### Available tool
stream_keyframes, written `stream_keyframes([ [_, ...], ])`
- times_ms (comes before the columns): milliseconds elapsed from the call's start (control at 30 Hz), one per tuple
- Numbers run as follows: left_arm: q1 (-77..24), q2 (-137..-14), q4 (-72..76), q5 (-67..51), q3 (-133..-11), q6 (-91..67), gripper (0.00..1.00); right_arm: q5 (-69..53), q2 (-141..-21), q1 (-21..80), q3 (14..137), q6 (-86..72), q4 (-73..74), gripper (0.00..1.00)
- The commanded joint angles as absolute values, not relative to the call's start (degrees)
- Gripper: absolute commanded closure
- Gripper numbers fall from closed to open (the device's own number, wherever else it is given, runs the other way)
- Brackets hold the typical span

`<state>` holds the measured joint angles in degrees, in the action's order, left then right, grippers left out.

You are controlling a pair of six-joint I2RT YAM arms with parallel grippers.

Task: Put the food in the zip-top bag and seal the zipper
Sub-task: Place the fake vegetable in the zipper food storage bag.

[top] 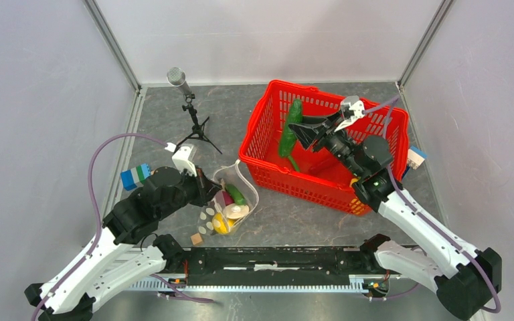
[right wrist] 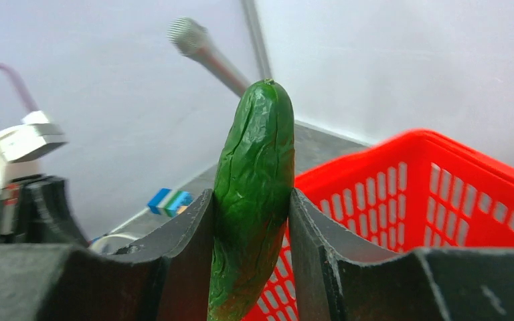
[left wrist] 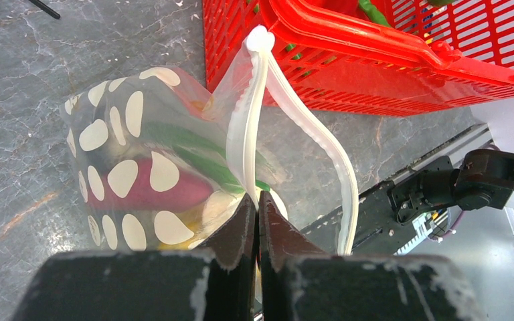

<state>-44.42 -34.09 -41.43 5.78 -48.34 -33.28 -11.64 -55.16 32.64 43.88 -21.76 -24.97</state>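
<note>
The zip-top bag lies on the bench just left of the red basket. It is light, limp, slippery film (magenta and green food shows inside), so its stiffer zipper looks the best place to hold. The left gripper has its jaws pinched shut on that strip. The right gripper, over the basket, clamps a firm green pod between part-open jaws.
</note>
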Motion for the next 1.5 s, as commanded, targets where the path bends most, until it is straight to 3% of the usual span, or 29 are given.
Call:
stream_keyframes([
  [0, -44.4, -34.1, -37.0, 4.3, -48.3, -36.6, 0.93, -17.7, -53.2, 36.7, 44.4, -19.5, -32.5, 0.78],
  [267, -44.4, -35.1, -36.1, 2.2, -48.7, -36.9, 0.93, -7.7, -55.6, 53.2, 43.7, -14.4, -35.2, 0.78],
  [600, -44.4, -33.9, -36.2, 2.6, -48.6, -37.1, 0.93, 2.8, -66.8, 65.3, 40.6, -10.9, -40.6, 0.78],
  [867, -44.4, -31.3, -37.1, 5.2, -48.5, -37.5, 0.93, 6.7, -72.7, 67.4, 39.2, -12.4, -40.5, 0.76],
  [1133, -44.4, -29.9, -37.5, 6.8, -48.2, -37.6, 0.93, 2.8, -74.4, 67.6, 44.7, -9.2, -26.1, 0.56],
  [1467, -44.4, -30.7, -37.4, 7.3, -48.5, -37.7, 0.93, -3.6, -77.7, 67.6, 53.5, -0.5, -8.7, 0.59],
])
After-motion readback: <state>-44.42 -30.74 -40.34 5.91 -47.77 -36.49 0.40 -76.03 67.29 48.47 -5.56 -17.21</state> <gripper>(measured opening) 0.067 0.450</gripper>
